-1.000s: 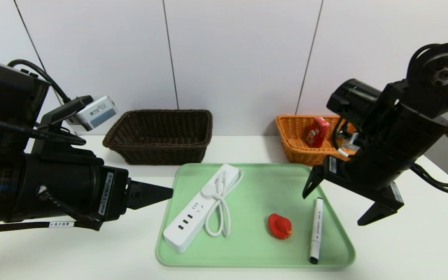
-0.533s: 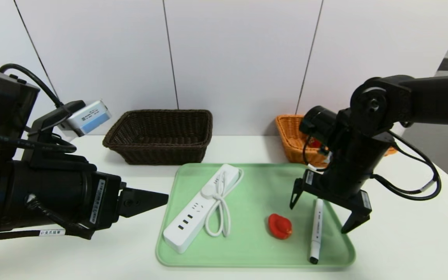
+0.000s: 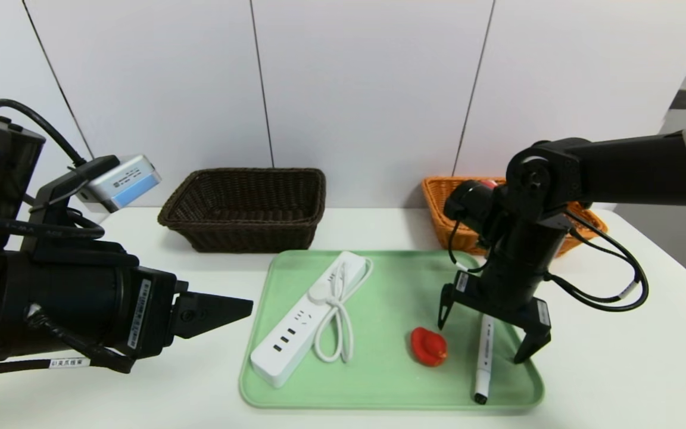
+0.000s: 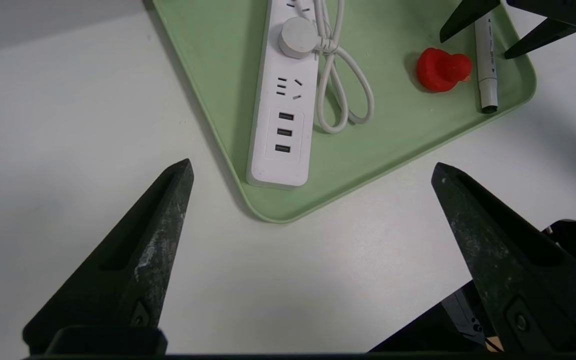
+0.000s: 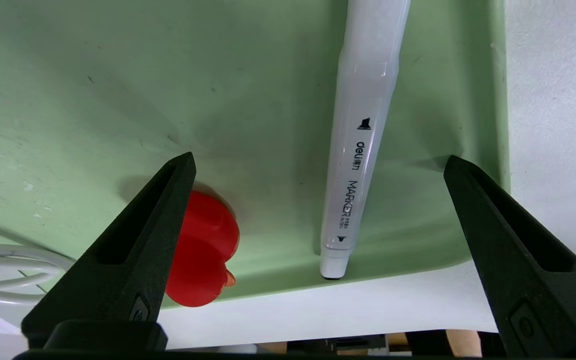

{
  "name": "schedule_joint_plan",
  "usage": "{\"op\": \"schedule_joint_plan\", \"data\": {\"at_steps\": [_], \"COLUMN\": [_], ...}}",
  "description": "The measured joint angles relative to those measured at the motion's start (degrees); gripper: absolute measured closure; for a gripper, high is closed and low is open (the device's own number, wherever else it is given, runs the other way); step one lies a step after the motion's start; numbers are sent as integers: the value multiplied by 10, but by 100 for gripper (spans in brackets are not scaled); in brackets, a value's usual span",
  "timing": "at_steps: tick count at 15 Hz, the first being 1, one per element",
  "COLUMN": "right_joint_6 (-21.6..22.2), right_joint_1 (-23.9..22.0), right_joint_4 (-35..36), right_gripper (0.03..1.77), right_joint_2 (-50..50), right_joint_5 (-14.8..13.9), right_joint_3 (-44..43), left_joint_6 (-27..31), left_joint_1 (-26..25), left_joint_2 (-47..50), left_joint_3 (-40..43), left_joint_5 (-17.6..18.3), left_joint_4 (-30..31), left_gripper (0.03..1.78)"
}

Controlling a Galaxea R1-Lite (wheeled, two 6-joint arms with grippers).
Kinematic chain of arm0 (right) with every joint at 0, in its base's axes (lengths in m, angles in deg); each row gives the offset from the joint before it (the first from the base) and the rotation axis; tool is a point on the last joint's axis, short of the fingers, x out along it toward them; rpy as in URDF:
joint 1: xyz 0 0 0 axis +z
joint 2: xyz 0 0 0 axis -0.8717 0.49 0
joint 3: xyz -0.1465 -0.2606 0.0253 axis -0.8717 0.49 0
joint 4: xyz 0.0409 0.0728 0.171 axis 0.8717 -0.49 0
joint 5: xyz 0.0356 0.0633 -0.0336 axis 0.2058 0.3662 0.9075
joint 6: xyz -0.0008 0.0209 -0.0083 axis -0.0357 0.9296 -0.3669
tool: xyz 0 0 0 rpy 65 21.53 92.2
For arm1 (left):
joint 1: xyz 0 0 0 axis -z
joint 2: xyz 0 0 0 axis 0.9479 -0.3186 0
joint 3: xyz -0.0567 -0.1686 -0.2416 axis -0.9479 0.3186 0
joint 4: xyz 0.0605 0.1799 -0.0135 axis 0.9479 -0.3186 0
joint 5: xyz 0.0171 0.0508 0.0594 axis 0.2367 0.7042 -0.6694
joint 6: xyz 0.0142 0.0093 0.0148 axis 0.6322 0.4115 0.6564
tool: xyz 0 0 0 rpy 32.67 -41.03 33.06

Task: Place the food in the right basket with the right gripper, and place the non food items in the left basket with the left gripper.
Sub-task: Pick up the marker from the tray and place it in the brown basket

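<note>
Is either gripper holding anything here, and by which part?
Nothing is held. The right gripper hangs open astride the marker; the left gripper is open beside the tray.

Scene being viewed from above, forward-down, by head camera; tray (image 3: 390,387) being framed obliquely by left wrist camera, closely by downward-pointing right wrist camera; marker (image 5: 363,150) being shared by all.

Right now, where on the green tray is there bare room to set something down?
Free: the green tray between the power strip cord and the red duck, up to the far rim. Crowded: the right side, where the open right pincer straddles the marker.
</note>
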Motion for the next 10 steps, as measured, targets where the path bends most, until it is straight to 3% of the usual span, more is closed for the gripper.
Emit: {"op": "schedule_joint_plan", "data": {"at_steps": [3,7,10], "right_joint_6": [1,4,4], "right_joint_1": [2,2,2], "right_joint_4": [2,3,2], "right_gripper": [10,67,98], "right_joint_2": [4,7,7], "right_joint_5": [0,4,5], "right_joint_3": [1,1,1], "left_joint_6": [0,0,0], "left_joint_1": [0,0,0], "left_joint_2": [0,0,0], "left_joint_3": [0,0,-1], "left_joint_5": [0,0,0], "left_joint_4": [1,1,2], "left_gripper": [12,12,12]}}
